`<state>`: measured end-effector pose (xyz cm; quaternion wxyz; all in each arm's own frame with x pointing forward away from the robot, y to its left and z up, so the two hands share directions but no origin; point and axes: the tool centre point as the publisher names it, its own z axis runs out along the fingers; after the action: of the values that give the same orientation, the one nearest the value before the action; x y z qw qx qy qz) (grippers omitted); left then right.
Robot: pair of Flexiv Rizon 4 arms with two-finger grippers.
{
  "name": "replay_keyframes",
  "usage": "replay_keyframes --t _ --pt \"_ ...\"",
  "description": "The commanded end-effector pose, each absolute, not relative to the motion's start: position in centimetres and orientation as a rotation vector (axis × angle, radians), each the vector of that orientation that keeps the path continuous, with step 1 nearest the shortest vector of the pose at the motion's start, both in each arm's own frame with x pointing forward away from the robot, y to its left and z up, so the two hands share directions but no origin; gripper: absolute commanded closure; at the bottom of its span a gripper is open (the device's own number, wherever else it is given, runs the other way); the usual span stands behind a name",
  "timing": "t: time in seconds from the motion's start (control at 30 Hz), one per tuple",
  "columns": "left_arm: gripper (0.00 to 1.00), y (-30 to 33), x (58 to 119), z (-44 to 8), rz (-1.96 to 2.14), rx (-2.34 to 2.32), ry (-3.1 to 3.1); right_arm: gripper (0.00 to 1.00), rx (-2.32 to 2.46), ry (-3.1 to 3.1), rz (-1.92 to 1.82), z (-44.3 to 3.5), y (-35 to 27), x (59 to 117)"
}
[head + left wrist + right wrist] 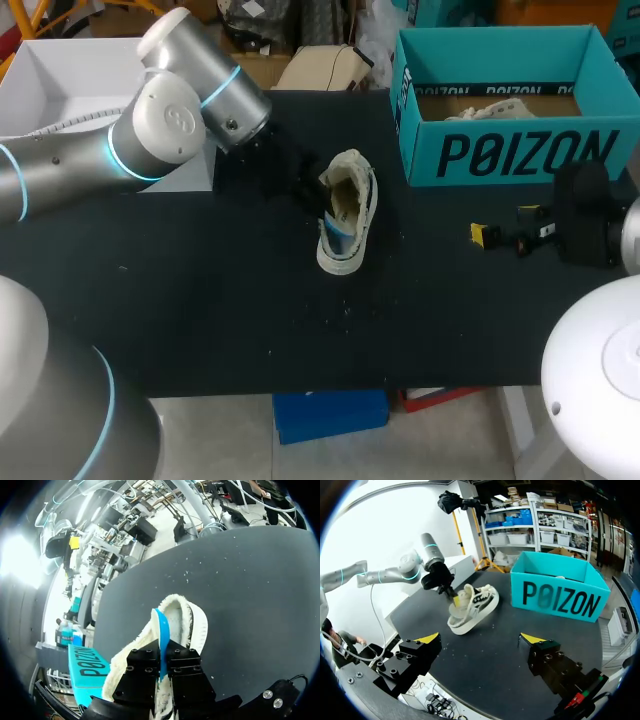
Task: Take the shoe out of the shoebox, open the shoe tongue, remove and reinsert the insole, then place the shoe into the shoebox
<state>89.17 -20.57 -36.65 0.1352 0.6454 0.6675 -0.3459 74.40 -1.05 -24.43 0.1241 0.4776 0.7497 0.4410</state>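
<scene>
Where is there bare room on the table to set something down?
The table is bare from the shoe to the near edge, and between shoe and right gripper. Crowded where the left gripper meets the shoe.

A black worktop fills the scene from left to right. 1 cream shoe is on it near the middle, upright on its sole with the opening facing up. 1 teal shoebox stands open at the far right, close to the shoe. Small white specks dot the surface just near of the shoe. A white box sits at the far left corner; whether it rests on the worktop cannot be told.
</scene>
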Motion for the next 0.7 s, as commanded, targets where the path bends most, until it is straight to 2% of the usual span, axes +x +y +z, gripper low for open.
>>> replay_keyframes --t 0.03,0.07,0.1,0.13,0.17,0.2,0.23,0.57,0.7 --pt "1.0 -21.6 89.8 -36.8 -0.973 1.877 1.956 0.0 1.395 2.192 1.283 -24.3 -1.1 74.4" --pt "1.0 -21.6 89.8 -36.9 -0.974 1.876 1.957 0.0 1.395 2.192 1.283 -24.3 -1.1 74.4" --pt "0.94 -21.7 89.8 -36.9 -0.971 1.877 1.962 0.0 1.395 2.192 1.283 -24.3 -1.1 74.4" --pt "0.7 -21.8 89.7 -36.8 -0.97 1.878 1.963 0.0 1.395 2.192 1.283 -24.3 -1.1 74.4" --pt "0.54 -21.8 89.5 -36.7 -0.974 1.879 1.962 0.0 1.395 2.192 1.283 -24.3 -1.1 74.4" --pt "0.31 -21.8 89.2 -36.5 -0.985 1.88 1.957 0.0 1.395 2.192 1.283 -24.3 -1.1 74.4" --pt "0.0 -21.7 89.0 -36.4 -1.005 1.875 1.951 0.0 1.395 2.192 1.283 -24.3 -1.1 74.4" --pt "0.0 -19.2 85.3 -31.6 -1.24 1.824 1.832 0.0 1.395 2.192 1.283 -24.3 -1.1 74.4" --pt "0.0 -18.9 85.5 -31.0 -1.115 1.827 1.888 0.0 1.395 2.192 1.283 -24.3 -1.1 74.4"
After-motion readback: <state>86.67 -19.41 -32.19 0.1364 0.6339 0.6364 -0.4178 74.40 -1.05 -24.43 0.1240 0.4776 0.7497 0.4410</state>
